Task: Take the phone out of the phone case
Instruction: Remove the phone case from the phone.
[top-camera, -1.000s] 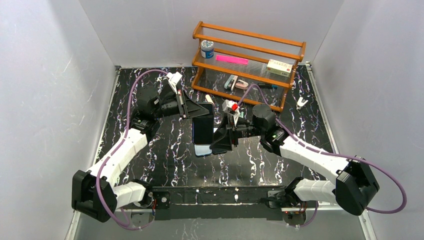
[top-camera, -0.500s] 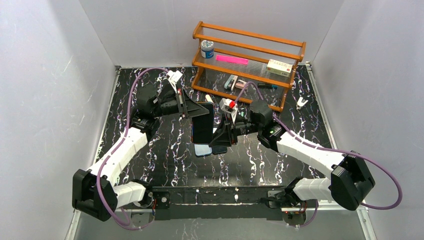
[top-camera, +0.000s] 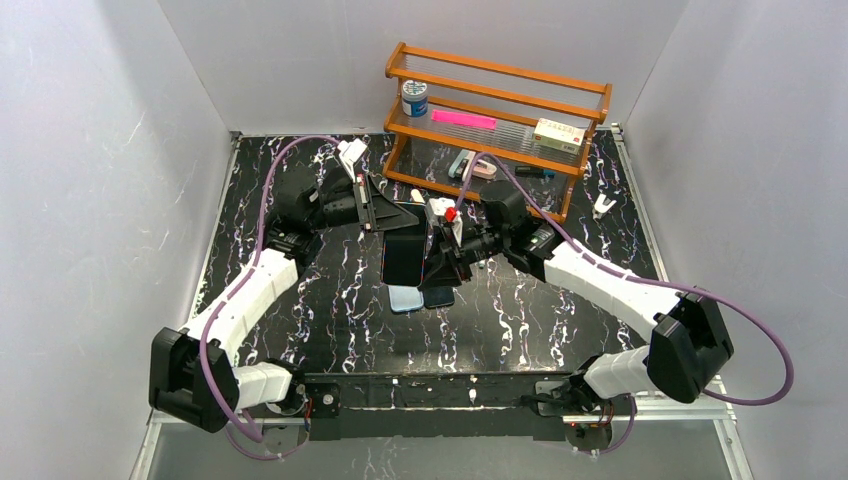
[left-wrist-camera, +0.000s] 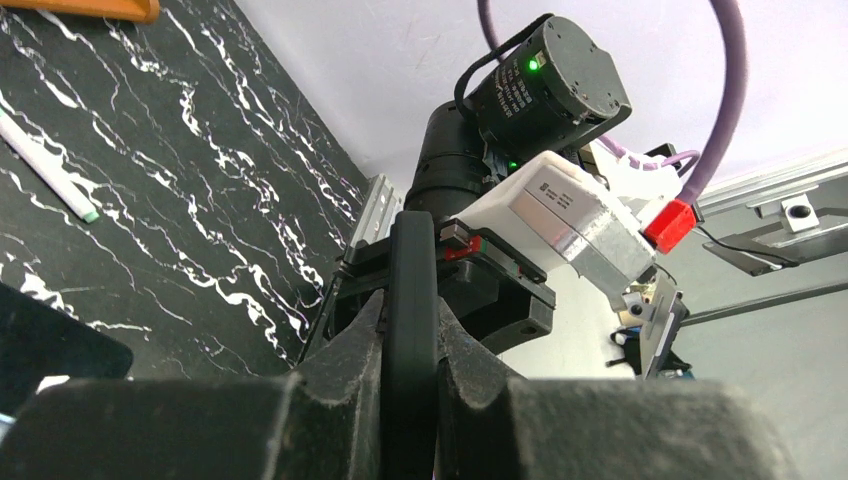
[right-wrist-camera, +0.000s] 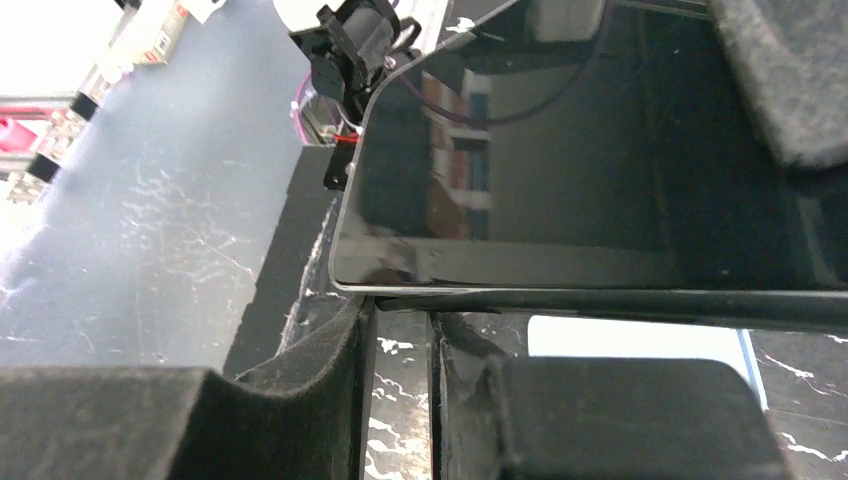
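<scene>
at left wrist, phone (left-wrist-camera: 412, 300) edge-on, left fingers (left-wrist-camera: 338, 375) tight; right fingers (right-wrist-camera: 600, 415) unclear below screen (right-wrist-camera: 560, 170)

- Both arms reach in and meet in the middle.
- The left gripper (left-wrist-camera: 410, 335) squeezes tight on the thin edge of the phone (top-camera: 405, 257).
- The right gripper (right-wrist-camera: 400, 350) has its fingers nearly together.

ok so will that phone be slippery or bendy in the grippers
Probably slippery: the phone has a glossy screen that mirrors its surroundings. Likely stiff: its thin edge runs straight through the left gripper. Pinched by that edge and raised upright off the table, it could pivot or drop if the grip loosens.
</scene>
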